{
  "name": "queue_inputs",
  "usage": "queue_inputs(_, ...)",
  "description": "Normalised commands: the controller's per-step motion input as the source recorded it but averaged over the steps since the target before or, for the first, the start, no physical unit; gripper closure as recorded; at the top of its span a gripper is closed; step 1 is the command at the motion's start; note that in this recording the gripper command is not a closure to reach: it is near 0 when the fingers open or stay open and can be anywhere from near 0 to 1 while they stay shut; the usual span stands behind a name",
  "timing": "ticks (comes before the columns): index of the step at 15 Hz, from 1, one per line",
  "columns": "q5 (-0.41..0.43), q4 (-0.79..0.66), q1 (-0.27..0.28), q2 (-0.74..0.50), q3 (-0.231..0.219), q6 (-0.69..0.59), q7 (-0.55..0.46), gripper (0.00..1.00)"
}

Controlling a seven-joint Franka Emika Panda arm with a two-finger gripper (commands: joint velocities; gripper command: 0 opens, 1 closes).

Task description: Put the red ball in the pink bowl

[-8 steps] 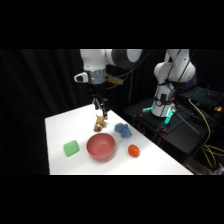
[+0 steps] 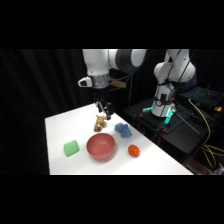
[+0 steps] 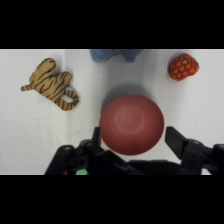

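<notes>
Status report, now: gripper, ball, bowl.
Gripper open, empty, above pink bowl. Red ball on table, untouched, beside bowl. Nothing between them.

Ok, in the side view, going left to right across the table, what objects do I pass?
green block → pink bowl → blue toy → red ball. I have left out the tan striped toy, which sits behind the bowl and overlaps its span.
</notes>
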Motion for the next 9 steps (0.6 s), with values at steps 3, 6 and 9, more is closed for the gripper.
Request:
queue_inputs(3, 0.031, -0.42, 0.089, -0.24, 0.085, 0.35, 0.20, 0.00)
queue_inputs(6, 0.068, -0.48, 0.104, -0.33, 0.090, 0.38, 0.21, 0.00)
queue_inputs(9, 0.140, -0.48, 0.107, -0.32, 0.100, 0.42, 0.17, 0.00)
